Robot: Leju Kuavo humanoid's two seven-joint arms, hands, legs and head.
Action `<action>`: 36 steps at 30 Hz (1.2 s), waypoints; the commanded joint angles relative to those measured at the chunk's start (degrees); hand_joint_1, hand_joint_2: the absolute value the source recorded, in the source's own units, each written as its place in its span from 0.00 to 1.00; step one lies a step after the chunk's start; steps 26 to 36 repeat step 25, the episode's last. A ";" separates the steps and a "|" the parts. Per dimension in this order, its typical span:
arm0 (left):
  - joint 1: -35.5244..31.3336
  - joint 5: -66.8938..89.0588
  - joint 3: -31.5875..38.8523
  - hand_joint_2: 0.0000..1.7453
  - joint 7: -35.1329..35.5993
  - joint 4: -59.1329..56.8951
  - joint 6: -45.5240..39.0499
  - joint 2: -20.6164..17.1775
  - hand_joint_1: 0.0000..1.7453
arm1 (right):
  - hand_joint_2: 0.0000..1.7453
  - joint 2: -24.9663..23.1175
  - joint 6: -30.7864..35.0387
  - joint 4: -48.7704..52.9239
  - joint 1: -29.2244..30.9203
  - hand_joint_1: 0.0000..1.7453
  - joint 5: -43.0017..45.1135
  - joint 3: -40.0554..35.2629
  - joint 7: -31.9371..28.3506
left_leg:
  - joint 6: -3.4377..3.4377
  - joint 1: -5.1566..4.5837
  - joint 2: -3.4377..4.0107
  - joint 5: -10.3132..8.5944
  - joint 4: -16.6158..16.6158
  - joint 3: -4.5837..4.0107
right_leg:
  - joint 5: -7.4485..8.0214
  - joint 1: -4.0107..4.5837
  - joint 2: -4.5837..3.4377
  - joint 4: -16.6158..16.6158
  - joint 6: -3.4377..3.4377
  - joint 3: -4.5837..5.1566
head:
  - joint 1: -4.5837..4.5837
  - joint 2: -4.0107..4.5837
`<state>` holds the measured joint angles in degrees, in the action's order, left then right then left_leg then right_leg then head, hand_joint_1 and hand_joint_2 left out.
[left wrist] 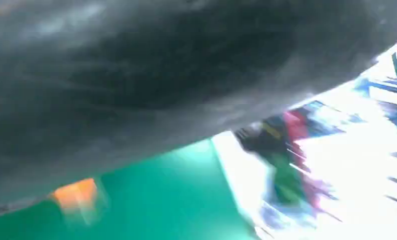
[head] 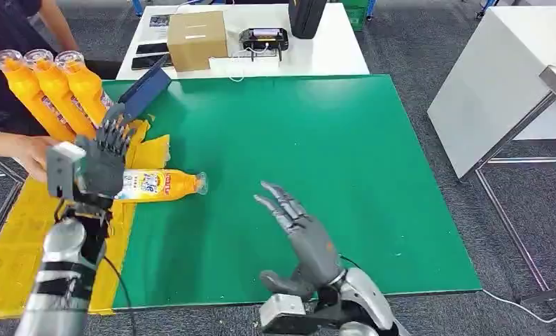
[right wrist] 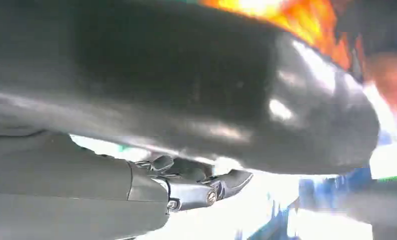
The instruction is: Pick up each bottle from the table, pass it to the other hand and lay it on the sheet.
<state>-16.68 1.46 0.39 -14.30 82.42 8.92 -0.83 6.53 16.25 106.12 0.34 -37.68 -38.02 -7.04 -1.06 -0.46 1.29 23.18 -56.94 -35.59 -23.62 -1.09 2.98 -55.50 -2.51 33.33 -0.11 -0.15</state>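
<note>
My left hand [head: 100,164] holds an orange bottle [head: 160,185] by its base. The bottle lies level, its clear cap pointing right over the green mat [head: 317,154], at the edge of the yellow sheet [head: 12,241]. The blurred left wrist view shows a bit of the orange bottle [left wrist: 76,196] past the dark hand [left wrist: 136,75]. Three more orange bottles [head: 54,87] stand side by side at the far left. My right hand [head: 300,227] hovers over the mat's near middle, fingers spread and holding nothing. In the right wrist view that hand [right wrist: 186,90] is a dark blur.
A person stands at the far left, one hand [head: 24,150] right beside my left hand. A blue flat case [head: 148,89] lies at the mat's far left corner. Behind it, a white table holds a cardboard box [head: 197,38] and a black device [head: 262,38]. Another white table [head: 499,77] stands right.
</note>
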 commanded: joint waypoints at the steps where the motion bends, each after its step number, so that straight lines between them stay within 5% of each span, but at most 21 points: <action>1: 11.35 -2.21 -1.70 0.00 -0.14 16.86 -0.44 3.93 0.00 | 0.00 -4.44 0.89 7.53 -8.28 0.00 0.25 11.10 -2.27 | 0.13 0.13 0.00 0.27 -0.12 0.22 | -0.20 0.08 -0.26 -0.02 0.12 -0.23 | 0.00 0.00; 12: 11.02 -2.33 -1.57 0.00 -0.11 16.56 -0.45 3.83 0.00 | 0.00 -4.56 0.91 7.28 -8.18 0.00 0.22 11.10 -2.35 | 0.09 0.15 -0.01 -0.02 0.03 0.18 | -0.14 0.12 -0.14 0.06 -0.03 -0.19 | -0.02 0.00; 14: 13.19 -5.62 -4.35 0.00 -2.85 18.74 6.46 3.44 0.00 | 0.00 -5.62 3.34 8.41 -9.96 0.00 2.66 13.13 -4.87 | 0.08 0.15 0.01 -0.04 0.03 0.16 | -0.13 0.12 -0.13 0.05 -0.05 -0.19 | -0.02 0.00; 16: 15.90 0.75 -9.11 0.00 -6.87 22.03 7.45 3.77 0.00 | 0.00 -5.65 7.58 8.94 -11.46 0.00 -5.24 14.67 -6.48 | 0.08 0.15 -0.05 0.01 0.02 0.21 | -0.18 0.12 -0.12 0.06 -0.04 -0.27 | -0.02 0.00; 24: 22.94 11.57 -17.65 0.00 -14.07 24.98 -1.95 8.08 0.00 | 0.00 -3.58 16.88 5.33 -16.36 0.00 -6.68 9.37 -8.00 | 0.09 0.16 -0.05 0.28 0.04 0.49 | -0.29 0.11 -0.26 0.18 -0.02 -0.58 | -0.02 0.00; 36: 23.75 10.87 -17.74 0.00 -15.60 25.82 -1.76 7.93 0.00 | 0.00 -3.01 17.02 5.77 -16.79 0.00 -6.41 8.91 -8.19 | 0.08 0.15 -0.01 0.21 0.04 0.33 | -0.22 0.12 -0.21 0.16 -0.03 -0.41 | -0.02 0.00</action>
